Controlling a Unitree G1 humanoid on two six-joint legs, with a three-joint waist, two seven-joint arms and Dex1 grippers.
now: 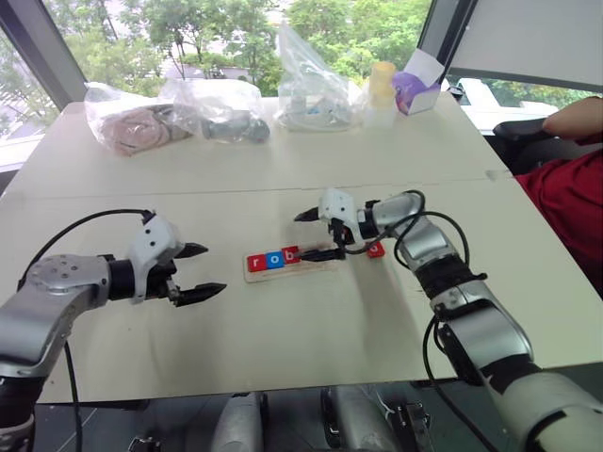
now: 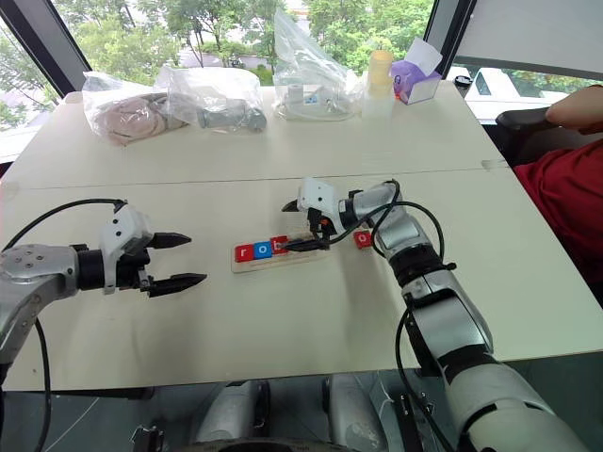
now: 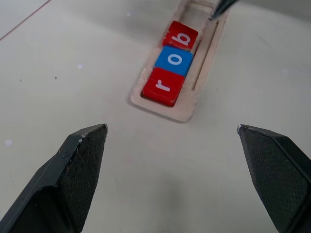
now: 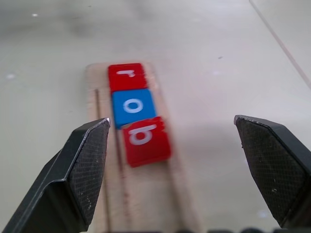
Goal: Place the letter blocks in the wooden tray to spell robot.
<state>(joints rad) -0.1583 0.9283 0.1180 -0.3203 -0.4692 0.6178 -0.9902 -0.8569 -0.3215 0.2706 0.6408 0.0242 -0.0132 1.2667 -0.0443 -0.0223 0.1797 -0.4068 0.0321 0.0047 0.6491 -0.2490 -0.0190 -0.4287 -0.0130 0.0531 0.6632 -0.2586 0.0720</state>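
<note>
The wooden tray [image 1: 320, 265] lies mid-table with three letter blocks in its left part: a red r [image 1: 256, 263], a blue o [image 1: 273, 260] and a red b [image 1: 290, 255]. In the right wrist view the b [image 4: 145, 141] sits slightly askew against the o [image 4: 133, 106]. Another red block [image 1: 376, 250] lies on the table just right of the tray. My right gripper [image 1: 303, 235] hovers over the tray beside the b, open and empty. My left gripper [image 1: 212, 269] stands open and empty left of the tray, pointing at it [image 3: 187, 104].
Plastic bags [image 1: 217, 111] with items, a yellow-capped bottle [image 1: 381, 92] and a purple-and-white box [image 1: 416, 87] line the far edge. A person in red [image 1: 570, 193] sits at the right side. The near table edge [image 1: 311, 381] runs in front.
</note>
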